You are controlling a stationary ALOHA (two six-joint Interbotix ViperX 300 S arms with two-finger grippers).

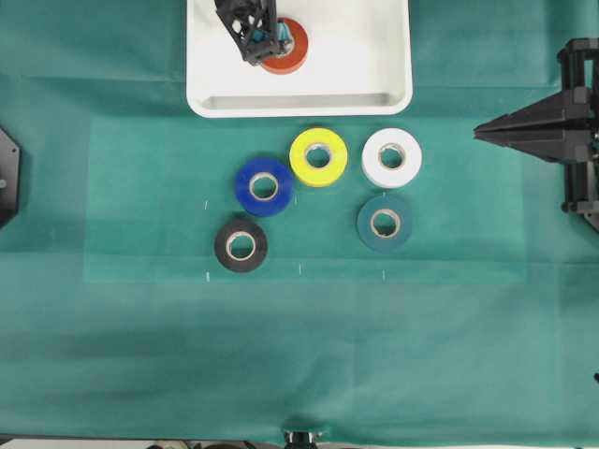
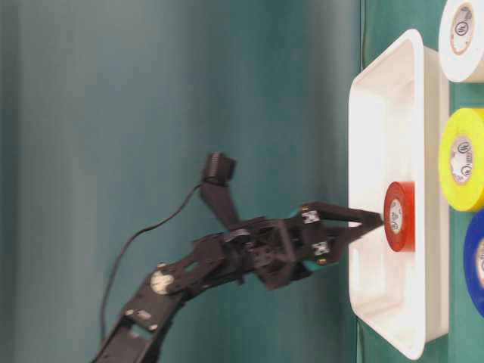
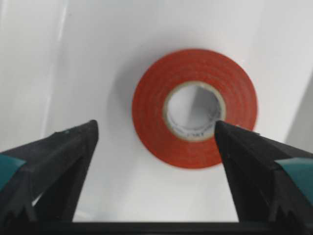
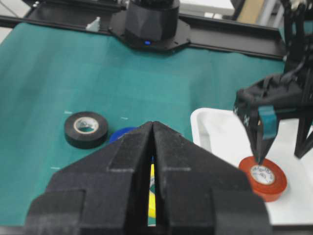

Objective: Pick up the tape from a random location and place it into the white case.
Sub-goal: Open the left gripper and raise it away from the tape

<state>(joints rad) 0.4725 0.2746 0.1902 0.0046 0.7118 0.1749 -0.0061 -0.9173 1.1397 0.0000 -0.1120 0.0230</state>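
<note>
The orange-red tape (image 1: 292, 56) lies flat on the floor of the white case (image 1: 299, 101), left of its middle. My left gripper (image 1: 260, 42) hangs just above it, open, one finger on each side of the roll and nothing held. In the left wrist view the tape (image 3: 149, 110) rests free on the white floor between the spread fingers, the left gripper (image 3: 155, 128) holding nothing. From table level the tape (image 2: 399, 217) sits in the case (image 2: 393, 98) at the fingertips. My right gripper (image 1: 477, 133) stays shut at the right edge, away from the case; it is also shut in its own view (image 4: 153, 123).
Several other rolls lie on the green cloth in front of the case: yellow (image 1: 318, 156), white (image 1: 391, 157), blue (image 1: 264, 186), dark teal (image 1: 385, 223) and black (image 1: 241, 244). The right arm's base stands at the far right.
</note>
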